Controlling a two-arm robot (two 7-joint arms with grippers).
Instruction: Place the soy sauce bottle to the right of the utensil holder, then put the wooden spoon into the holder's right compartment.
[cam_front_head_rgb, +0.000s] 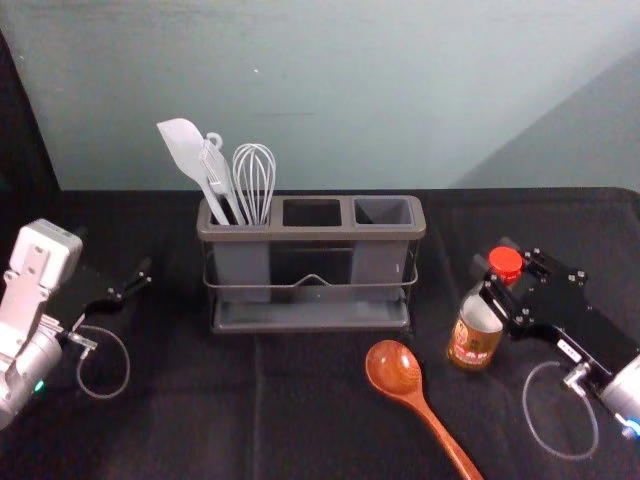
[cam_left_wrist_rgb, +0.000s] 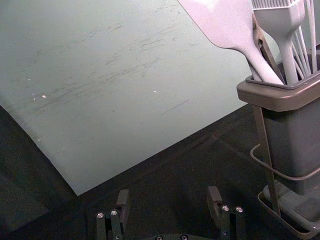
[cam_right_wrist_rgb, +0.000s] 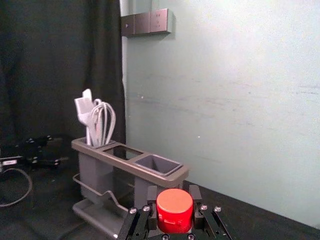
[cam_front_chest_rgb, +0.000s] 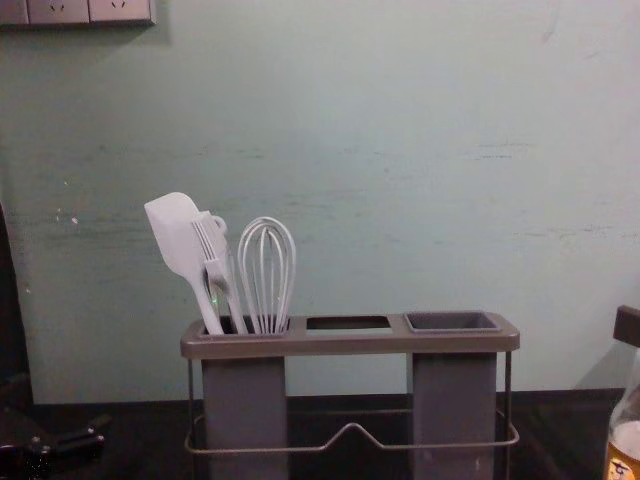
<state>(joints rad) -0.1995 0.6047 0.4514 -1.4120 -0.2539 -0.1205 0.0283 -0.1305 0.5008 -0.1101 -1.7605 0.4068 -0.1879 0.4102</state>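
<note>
Across the worktop, towards the centre, the utensil holder. Parked at left, fingers spread, the left hand. At right, the right hand, clamped about the top of the soy sauce bottle: right and near of the holder, so seemingly needing little sideways travel. Left of that, the wooden spoon.
</note>
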